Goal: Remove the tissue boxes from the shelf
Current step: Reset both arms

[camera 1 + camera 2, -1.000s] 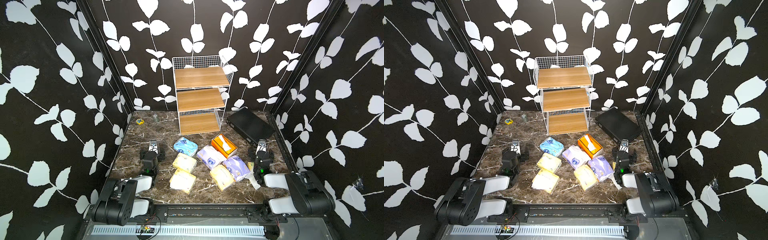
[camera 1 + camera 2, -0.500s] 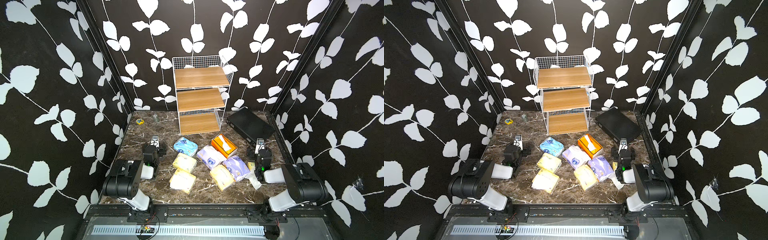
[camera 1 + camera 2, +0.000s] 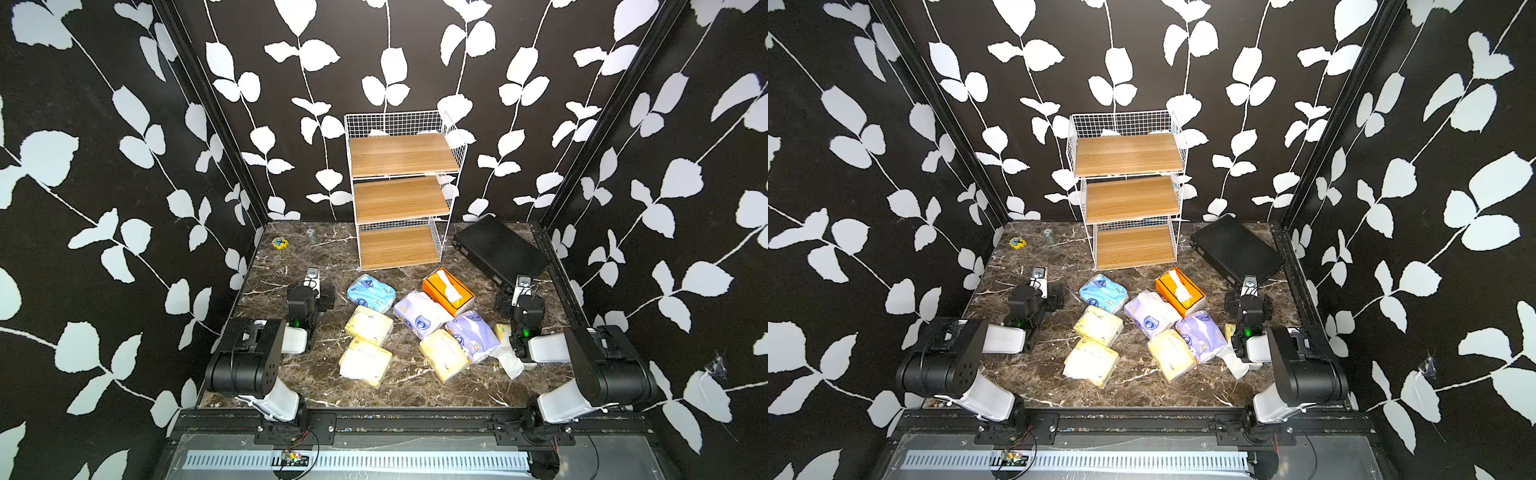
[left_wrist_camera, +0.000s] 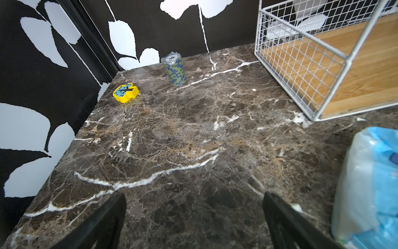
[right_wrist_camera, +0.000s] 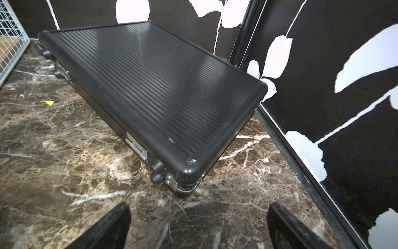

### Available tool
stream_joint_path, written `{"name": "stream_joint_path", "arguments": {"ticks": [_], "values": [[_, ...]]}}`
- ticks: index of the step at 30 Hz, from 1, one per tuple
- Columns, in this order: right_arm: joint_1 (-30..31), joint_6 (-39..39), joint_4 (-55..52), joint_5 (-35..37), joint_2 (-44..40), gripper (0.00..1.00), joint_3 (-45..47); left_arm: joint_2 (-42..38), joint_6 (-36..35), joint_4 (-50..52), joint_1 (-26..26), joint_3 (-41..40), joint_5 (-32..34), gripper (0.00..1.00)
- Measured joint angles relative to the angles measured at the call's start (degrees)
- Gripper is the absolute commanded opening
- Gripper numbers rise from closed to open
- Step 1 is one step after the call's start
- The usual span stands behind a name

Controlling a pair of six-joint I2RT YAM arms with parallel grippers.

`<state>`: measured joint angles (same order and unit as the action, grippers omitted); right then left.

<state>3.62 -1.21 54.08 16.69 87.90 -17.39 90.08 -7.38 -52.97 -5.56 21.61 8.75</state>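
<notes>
Left wrist view: the left gripper [image 4: 195, 200] is seen with its black jaws spread wide and nothing held between them, only the brown marble-patterned tabletop [image 4: 172, 140] lying beneath. The right gripper [image 5: 199, 208] is likewise seen gaping and empty, poised near a corner of the large flat black ribbed case [image 5: 161, 86]. Near the left gripper a light blue soft plastic tissue pack [image 4: 370, 183] is laid on the tabletop. Between the two arms, in both top views, it is grouped with a rigid orange tissue box [image 3: 448, 291], lavender-white soft packs [image 3: 419, 313] and pale yellow soft packs [image 3: 369, 325]. All of these are found on the tabletop in front of the white wire-grid shelf with three light wooden boards [image 3: 399, 199], which is stood against the back wall. A small yellow toy [image 4: 126, 92] and a blue-green stack of chips [image 4: 174, 70] are seen in the far corner
</notes>
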Motion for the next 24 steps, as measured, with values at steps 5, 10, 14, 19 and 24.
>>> {"name": "stream_joint_path", "arguments": {"ticks": [5, 10, 14, 19, 24], "values": [[0.0, 0.1, -2.8, -0.4, 0.0, 0.99, -2.9, 0.0, 0.0, 0.0, 0.0, 0.0, -0.1, 0.99], [0.0, 0.0, -3.8, -0.4, 0.0, 0.99, -3.1, 0.0, 0.0, 0.0, 0.0, 0.0, -0.2, 0.99], [0.0, 0.0, -4.4, -0.4, 0.0, 0.99, -3.1, 0.0, 0.0, 0.0, 0.0, 0.0, -0.2, 0.99], [0.0, 0.0, -4.8, -0.4, 0.0, 0.99, -3.1, 0.0, 0.0, 0.2, 0.0, 0.0, -0.2, 0.99], [0.0, 0.0, -5.1, -0.4, 0.0, 0.99, -3.1, 0.0, 0.0, 0.9, 0.2, 0.0, -0.4, 0.99]]}}
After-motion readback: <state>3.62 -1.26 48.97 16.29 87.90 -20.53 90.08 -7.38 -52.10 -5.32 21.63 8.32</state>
